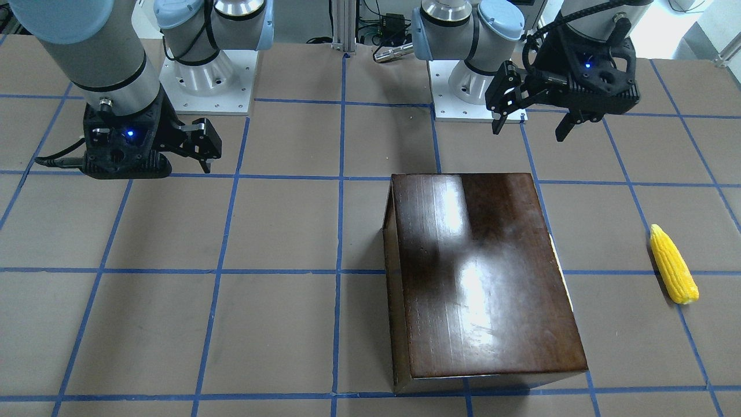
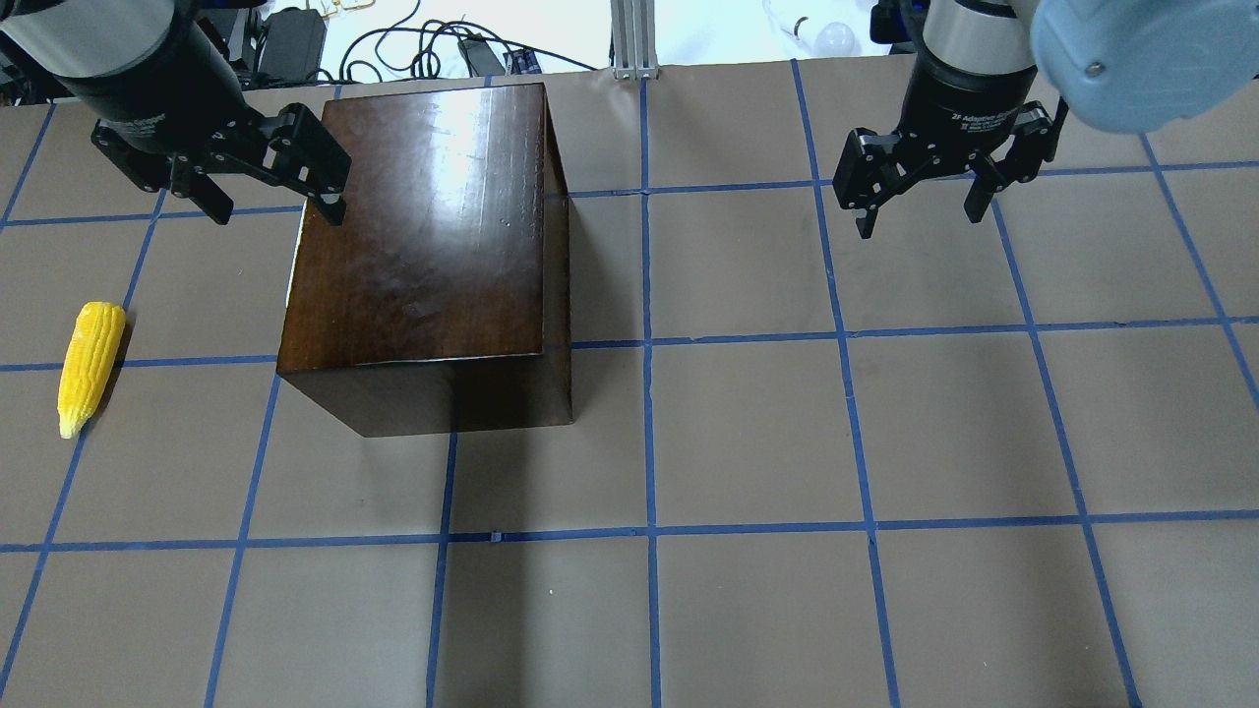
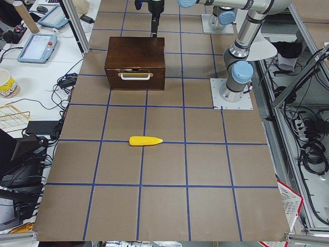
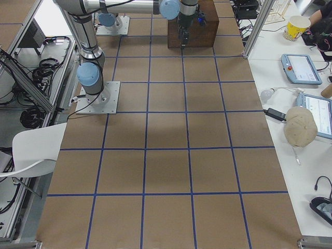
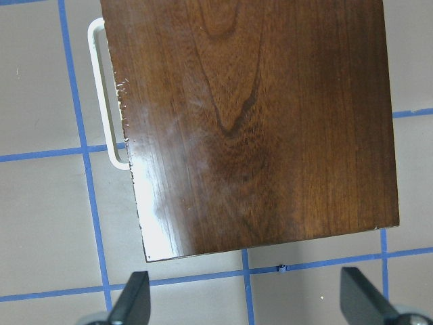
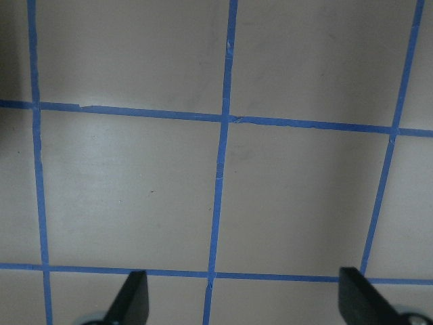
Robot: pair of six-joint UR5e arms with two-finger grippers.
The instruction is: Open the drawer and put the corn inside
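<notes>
left jaws: spread, empty, over box (image 2: 423, 226) edge | right jaws: spread, empty, well apart from box | drawer (image 3: 135, 80): closed, under left jaws | corn (image 2: 90, 366): on bench (image 2: 748, 433), outboard of left jaws

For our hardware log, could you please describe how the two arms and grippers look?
The left arm and right arm are silver-grey tubes with pale blue joint caps. The left gripper and right gripper are black and two-fingered. White lettering marks the right gripper's collar. Each black wrist mount shows a small blue light and trails a black cable.
</notes>
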